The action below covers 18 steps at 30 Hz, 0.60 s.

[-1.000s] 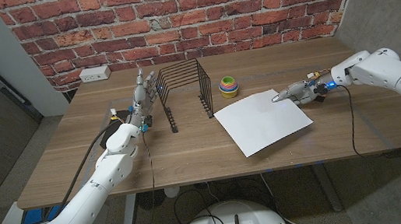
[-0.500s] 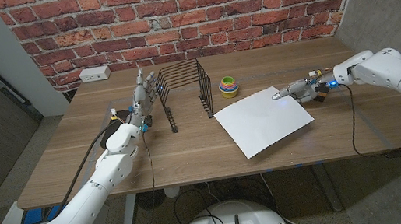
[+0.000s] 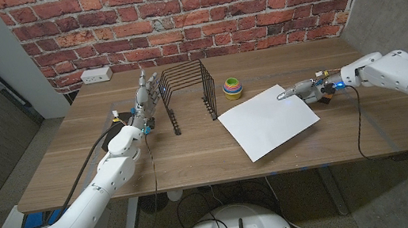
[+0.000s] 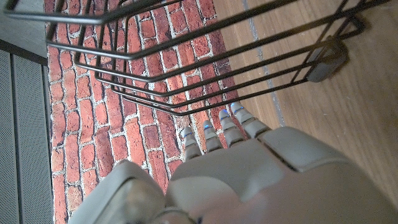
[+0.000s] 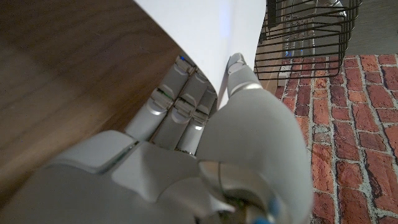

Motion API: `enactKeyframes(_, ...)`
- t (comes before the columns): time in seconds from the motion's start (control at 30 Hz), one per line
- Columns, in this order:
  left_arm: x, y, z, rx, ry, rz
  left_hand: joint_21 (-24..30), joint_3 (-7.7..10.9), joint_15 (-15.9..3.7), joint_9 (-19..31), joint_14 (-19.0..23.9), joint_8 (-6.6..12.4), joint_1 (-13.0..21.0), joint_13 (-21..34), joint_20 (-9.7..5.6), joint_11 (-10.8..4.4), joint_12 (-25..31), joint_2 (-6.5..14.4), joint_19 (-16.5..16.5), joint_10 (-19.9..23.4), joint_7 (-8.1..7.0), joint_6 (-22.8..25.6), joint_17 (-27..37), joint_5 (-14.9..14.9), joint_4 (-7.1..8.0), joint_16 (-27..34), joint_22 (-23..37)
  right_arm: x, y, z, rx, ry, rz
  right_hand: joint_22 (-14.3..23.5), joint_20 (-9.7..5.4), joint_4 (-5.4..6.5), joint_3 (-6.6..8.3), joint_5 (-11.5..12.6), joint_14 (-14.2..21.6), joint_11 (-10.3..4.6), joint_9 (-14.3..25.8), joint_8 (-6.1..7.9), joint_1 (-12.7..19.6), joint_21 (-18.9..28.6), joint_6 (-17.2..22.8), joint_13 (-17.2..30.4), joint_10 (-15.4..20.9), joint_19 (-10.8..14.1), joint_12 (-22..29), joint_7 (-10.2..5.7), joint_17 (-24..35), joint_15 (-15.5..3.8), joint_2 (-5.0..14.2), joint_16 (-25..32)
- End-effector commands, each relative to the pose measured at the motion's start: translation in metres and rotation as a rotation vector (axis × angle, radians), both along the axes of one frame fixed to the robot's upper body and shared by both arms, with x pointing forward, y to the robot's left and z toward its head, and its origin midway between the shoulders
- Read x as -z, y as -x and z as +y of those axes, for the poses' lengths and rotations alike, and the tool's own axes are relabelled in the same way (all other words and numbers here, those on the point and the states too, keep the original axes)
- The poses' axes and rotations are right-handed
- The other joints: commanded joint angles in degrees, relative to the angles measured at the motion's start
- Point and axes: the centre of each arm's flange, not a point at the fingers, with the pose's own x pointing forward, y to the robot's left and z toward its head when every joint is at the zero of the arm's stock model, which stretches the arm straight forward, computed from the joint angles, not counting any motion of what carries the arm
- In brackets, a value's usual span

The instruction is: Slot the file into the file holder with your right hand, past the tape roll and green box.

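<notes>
White file [image 3: 269, 121] is tilted up off the table [image 3: 193, 151], its far corner pinched by the right hand [image 3: 302, 90], thumb over, fingers [image 5: 177, 99] under. File holder [image 3: 186, 91] stands beside the raised, empty left hand [image 3: 146, 90].

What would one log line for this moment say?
right hand: pinching file edge | left hand: beside holder, holding nothing | file: partly lifted off table, not slotted
</notes>
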Motion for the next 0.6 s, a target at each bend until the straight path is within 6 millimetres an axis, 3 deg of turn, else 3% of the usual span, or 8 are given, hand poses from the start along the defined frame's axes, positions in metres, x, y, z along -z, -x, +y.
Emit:
enactKeyframes(0.03,0.0,0.0,0.0,0.0,0.0,0.0,0.08,0.05,-0.16,0.24,0.4,0.11,-0.06,0.27,-0.09,-0.46,0.11,0.39,0.4,-0.07,-0.3,0.11,0.11,0.55,0.23,0.33,0.25,-0.008,0.004,0.003,0.002,0.0,-0.016,0.3,0.18,-0.08,0.56,-0.33,0.77,-3.46,0.1,0.36,1.18,0.74,0.5,0.25,4.0,0.45,0.13,-0.22,0.4,0.0,0.01,-0.24)
enactKeyframes(0.6,0.0,0.0,0.0,0.0,0.0,0.0,0.09,0.07,-0.12,0.25,0.39,0.12,-0.06,0.27,-0.12,-0.39,0.14,0.4,0.44,-0.01,-0.3,0.13,0.11,0.55,0.23,0.33,0.25,-0.026,0.022,0.008,0.015,-0.014,-0.054,0.36,0.16,-0.05,0.86,-1.18,1.37,-3.43,-0.12,0.64,1.95,1.34,0.9,0.66,4.74,0.4,0.23,-0.27,0.76,0.02,0.14,-0.48)
